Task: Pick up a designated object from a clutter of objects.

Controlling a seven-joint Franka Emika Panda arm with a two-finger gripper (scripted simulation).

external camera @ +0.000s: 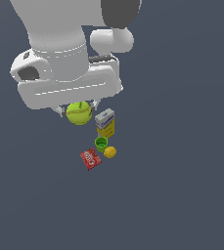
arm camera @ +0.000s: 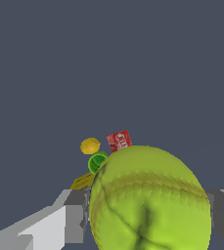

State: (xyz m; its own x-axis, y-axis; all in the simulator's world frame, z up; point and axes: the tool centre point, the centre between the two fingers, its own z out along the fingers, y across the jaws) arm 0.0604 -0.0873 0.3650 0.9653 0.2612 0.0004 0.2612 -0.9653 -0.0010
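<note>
Although the arm's bulky white body filled the upper left of the exterior view, I could still see the softball tucked just under it, a little above the middle of the frame. The gripper [external camera: 78, 110] was clenched on that ball, one grey finger [arm camera: 76, 216] pressed to each side across its widest part, as the wrist view showed, where the ball bulged over the lower right of the picture. Whether it had left the floor, I could not tell.

It looked light and springy to me, a smooth yellow-green sphere with a brownish stitched seam. The stitching ought to give the pads some bite, but a round thing can squirt out of flat pads if they sit off its middle, so a grasp straight across the widest part seemed the sound choice. I judged it sturdy, not fragile.

Just lower right of the ball in the exterior view stood a white-and-yellow box [external camera: 105, 123], stiff and square-edged like a carton. Below it sat a small green cup [external camera: 101, 143], open-mouthed and smooth, with a yellow lemon [external camera: 110, 152] close by at its lower right. A flat red packet [external camera: 90, 158] lay at the cup's lower left, thin and limp-looking. All rested on a plain dark grey floor [external camera: 182, 195].
</note>
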